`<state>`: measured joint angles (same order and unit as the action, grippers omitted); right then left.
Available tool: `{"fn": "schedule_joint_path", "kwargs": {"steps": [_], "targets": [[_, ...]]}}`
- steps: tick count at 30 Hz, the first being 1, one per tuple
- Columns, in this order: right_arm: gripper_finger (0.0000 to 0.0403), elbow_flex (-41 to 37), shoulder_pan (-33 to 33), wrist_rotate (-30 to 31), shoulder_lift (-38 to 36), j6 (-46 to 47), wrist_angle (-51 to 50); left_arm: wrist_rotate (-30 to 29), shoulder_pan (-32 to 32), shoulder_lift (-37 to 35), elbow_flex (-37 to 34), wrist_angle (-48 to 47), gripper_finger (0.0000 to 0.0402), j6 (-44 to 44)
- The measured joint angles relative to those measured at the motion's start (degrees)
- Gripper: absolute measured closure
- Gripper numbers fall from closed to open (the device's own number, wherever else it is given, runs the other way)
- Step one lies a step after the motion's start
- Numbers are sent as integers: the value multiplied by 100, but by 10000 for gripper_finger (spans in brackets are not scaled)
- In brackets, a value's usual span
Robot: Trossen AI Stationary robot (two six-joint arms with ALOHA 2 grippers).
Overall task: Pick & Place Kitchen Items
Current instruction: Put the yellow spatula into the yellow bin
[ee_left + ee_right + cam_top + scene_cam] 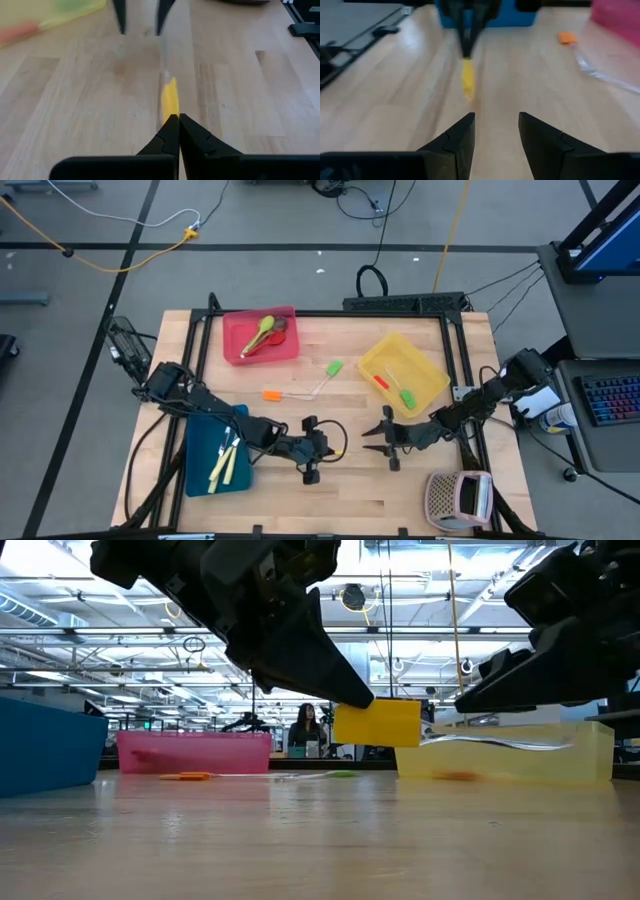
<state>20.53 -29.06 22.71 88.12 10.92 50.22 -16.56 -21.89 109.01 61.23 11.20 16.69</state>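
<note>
My left gripper [175,117] is shut on a yellow-headed spatula [376,723] above the middle of the table. Its clear handle [164,60] runs on toward my right gripper [496,116]. That gripper faces it, open, with nothing visible between its fingers; whether the handle's tip reaches them I cannot tell. In the high view the left gripper [322,448] and right gripper [378,438] stand close together. A green spatula [333,368] and an orange spatula [272,394] lie flat on the table. My left gripper pinches the yellow head's near end [171,107] between its two fingers, which sit on the flat faces. The fingers come slanting down from the table's left and lie along the spatula. The spatula is lifted clear of the table, about level, with its handle pointing toward the table's right.
A red tray [285,350] at the far left holds green and red spoons. A yellow tray [430,380] at the far right holds a red and a green utensil. A blue tray [200,465] with cream-handled knives lies under the left arm. A perforated box [458,498] stands near right.
</note>
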Motion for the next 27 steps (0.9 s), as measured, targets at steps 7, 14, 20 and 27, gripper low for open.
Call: {"fn": "schedule_joint_path", "kwargs": {"steps": [7,14,20,27], "targets": [[259,2,17,-212,0,123,-104,-50,17,-2,2,272,400,-60],[259,2,21,-458,0,192,-131,-50,29,-11,6,467,399,-252],[272,2,26,-338,0,178,-125,-52,37,-11,7,541,399,-289],[335,2,26,-329,0,41,-121,-55,42,-11,7,542,399,-291]]}}
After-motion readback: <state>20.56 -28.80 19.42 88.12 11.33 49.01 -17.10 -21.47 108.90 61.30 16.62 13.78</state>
